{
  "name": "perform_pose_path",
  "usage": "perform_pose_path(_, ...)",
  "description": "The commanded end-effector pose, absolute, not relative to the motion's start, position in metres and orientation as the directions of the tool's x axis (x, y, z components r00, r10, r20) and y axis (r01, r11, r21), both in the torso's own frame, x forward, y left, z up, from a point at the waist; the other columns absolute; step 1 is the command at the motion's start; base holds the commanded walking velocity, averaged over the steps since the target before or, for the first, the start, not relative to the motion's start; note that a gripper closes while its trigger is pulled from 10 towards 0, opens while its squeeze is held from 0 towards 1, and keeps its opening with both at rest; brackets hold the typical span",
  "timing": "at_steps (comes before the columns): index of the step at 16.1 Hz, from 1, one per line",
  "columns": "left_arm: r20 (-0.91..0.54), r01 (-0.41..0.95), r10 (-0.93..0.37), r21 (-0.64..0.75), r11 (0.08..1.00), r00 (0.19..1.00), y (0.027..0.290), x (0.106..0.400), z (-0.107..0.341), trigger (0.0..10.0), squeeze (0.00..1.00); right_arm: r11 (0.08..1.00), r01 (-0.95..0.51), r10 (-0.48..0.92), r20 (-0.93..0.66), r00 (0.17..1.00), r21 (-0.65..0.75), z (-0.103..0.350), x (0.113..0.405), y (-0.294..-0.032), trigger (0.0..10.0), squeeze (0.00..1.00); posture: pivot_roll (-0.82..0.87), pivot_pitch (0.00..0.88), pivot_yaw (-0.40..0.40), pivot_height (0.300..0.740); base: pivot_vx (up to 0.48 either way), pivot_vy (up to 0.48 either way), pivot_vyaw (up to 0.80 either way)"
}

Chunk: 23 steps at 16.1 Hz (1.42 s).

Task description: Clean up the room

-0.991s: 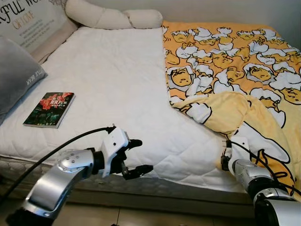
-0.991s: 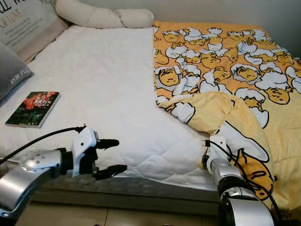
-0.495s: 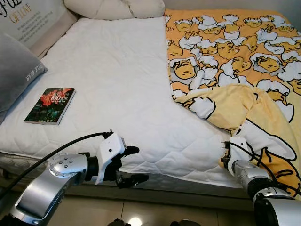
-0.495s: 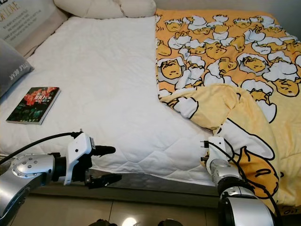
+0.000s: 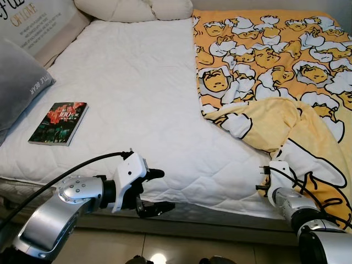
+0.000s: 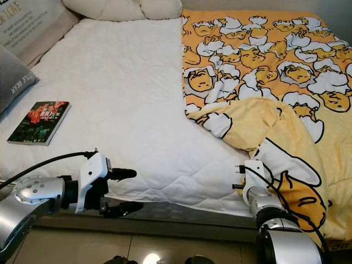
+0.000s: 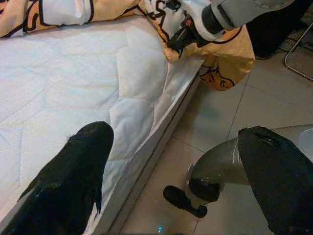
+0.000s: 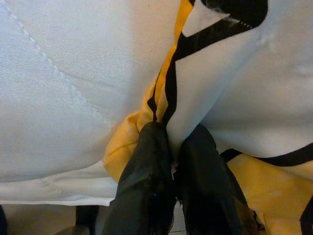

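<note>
Pinching the yellow cartoon blanket (image 5: 275,66) with my right hand (image 8: 171,161), fingers (image 8: 146,181) clamped tight on a fold of fabric at the near edge of the bed (image 5: 132,93), right side. The blanket covers the right half of the mattress, with its near-left corner flopped back in a bunched fold (image 5: 264,118) and the rest draping over the bed's near edge toward the floor.

My left hand (image 5: 155,191) hangs at the near edge of the bed, left of centre, fingers spread wide with nothing between them; the left wrist view looks along the mattress side down to the tiled floor (image 7: 230,127).

Further out, a book (image 5: 59,123) lies flat on the bare white mattress at the left, a grey pillow (image 5: 19,82) beyond it at the far left, and cream pillows (image 5: 135,8) along the far edge.

Step in hand, as I judge it: making the bed, blanket grip secured. Next move probably calls for pulling the held edge toward the near side of the bed to unfold the bunch.
</note>
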State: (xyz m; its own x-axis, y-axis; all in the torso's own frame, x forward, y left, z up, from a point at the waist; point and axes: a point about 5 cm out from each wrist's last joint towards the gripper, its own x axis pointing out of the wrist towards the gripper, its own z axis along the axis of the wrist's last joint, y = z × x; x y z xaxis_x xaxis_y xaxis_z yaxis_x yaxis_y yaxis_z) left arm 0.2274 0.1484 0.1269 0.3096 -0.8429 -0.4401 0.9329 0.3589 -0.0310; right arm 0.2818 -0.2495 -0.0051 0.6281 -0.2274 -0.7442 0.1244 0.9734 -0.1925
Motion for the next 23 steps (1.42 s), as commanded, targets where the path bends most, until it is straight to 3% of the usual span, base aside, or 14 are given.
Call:
perform_pose_path(1,-0.446,0.935,-0.841,-0.023,0.354,0.307,0.148,0.229,0.126,10.0,0.00,0.973,0.128,-0.230,-0.748,0.623,-0.193,-0.005,0.281,-0.254,0.0,0.00,-0.04,0.074,0.035,0.740,0.000,0.000,0.00)
perform_pose_path(4,-0.445,0.931,-0.836,-0.015,0.364,0.320,0.149,0.231,0.124,10.0,0.00,0.977,0.128,-0.212,-0.742,0.636,-0.170,-0.004,0.281,-0.254,0.0,0.00,-0.05,0.053,0.031,0.740,0.000,0.000,0.00)
perform_pose_path(7,-0.445,0.923,-0.829,-0.011,0.384,0.339,0.149,0.228,0.120,10.0,0.00,0.998,-0.050,0.012,-0.699,0.715,-0.034,-0.001,0.286,-0.242,0.0,0.00,-0.06,0.022,0.025,0.740,0.000,0.000,0.00)
perform_pose_path(9,-0.442,0.922,-0.830,-0.015,0.387,0.341,0.149,0.226,0.119,10.0,0.00,0.953,-0.291,0.272,-0.668,0.693,0.087,-0.001,0.280,-0.227,0.0,0.00,-0.07,0.012,0.025,0.740,0.000,0.000,0.00)
perform_pose_path(10,-0.439,0.923,-0.832,-0.019,0.385,0.338,0.148,0.223,0.118,10.0,0.00,0.869,-0.472,0.445,-0.649,0.617,0.147,-0.003,0.266,-0.218,0.0,0.00,-0.08,0.008,0.025,0.740,0.000,0.000,0.00)
perform_pose_path(11,-0.438,0.924,-0.834,-0.023,0.382,0.334,0.147,0.222,0.117,10.0,0.00,0.808,-0.563,0.527,-0.643,0.556,0.175,-0.003,0.255,-0.213,0.0,0.00,-0.08,0.005,0.025,0.740,0.000,0.000,0.00)
perform_pose_path(13,-0.433,0.930,-0.843,-0.030,0.367,0.319,0.142,0.220,0.115,10.0,0.00,0.576,-0.771,0.722,-0.611,0.323,0.273,0.003,0.213,-0.199,0.0,0.00,-0.09,0.000,0.023,0.740,0.000,0.000,0.00)
perform_pose_path(14,-0.431,0.931,-0.845,-0.031,0.364,0.316,0.141,0.220,0.115,10.0,0.00,0.526,-0.797,0.752,-0.600,0.273,0.297,0.005,0.204,-0.196,0.0,0.00,-0.09,0.000,0.022,0.740,0.000,0.000,0.00)
perform_pose_path(16,-0.428,0.936,-0.851,-0.033,0.351,0.304,0.138,0.219,0.115,10.0,0.00,0.352,-0.856,0.824,-0.560,0.092,0.378,0.014,0.175,-0.184,0.0,0.00,-0.09,0.000,0.019,0.740,0.000,0.000,0.00)
perform_pose_path(17,-0.430,0.938,-0.853,-0.036,0.345,0.297,0.138,0.219,0.114,10.0,0.00,0.331,-0.867,0.820,-0.568,0.070,0.371,0.015,0.169,-0.183,0.0,0.00,-0.09,0.000,0.018,0.740,0.000,0.000,0.00)
perform_pose_path(18,-0.431,0.940,-0.854,-0.039,0.340,0.291,0.137,0.218,0.114,10.0,0.00,0.394,-0.878,0.759,-0.636,0.143,0.273,0.007,0.172,-0.185,8.8,0.00,-0.09,0.000,0.016,0.740,0.000,0.000,0.00)
perform_pose_path(19,-0.431,0.940,-0.854,-0.039,0.339,0.290,0.137,0.218,0.114,10.0,0.00,0.412,-0.877,0.742,-0.650,0.164,0.249,0.005,0.173,-0.186,8.8,0.00,-0.09,0.000,0.016,0.740,0.000,0.000,0.00)
perform_pose_path(20,-0.433,0.940,-0.854,-0.039,0.338,0.289,0.136,0.217,0.113,10.0,0.00,0.551,-0.805,0.670,-0.691,0.270,0.220,0.002,0.180,-0.190,10.0,1.00,-0.08,0.000,0.008,0.740,0.000,0.000,0.00)
perform_pose_path(23,-0.434,0.936,-0.849,-0.031,0.349,0.302,0.136,0.217,0.112,10.0,0.00,0.606,-0.771,0.616,-0.729,0.298,0.197,0.002,0.179,-0.190,10.0,1.00,-0.09,0.000,0.005,0.740,0.000,0.000,0.00)
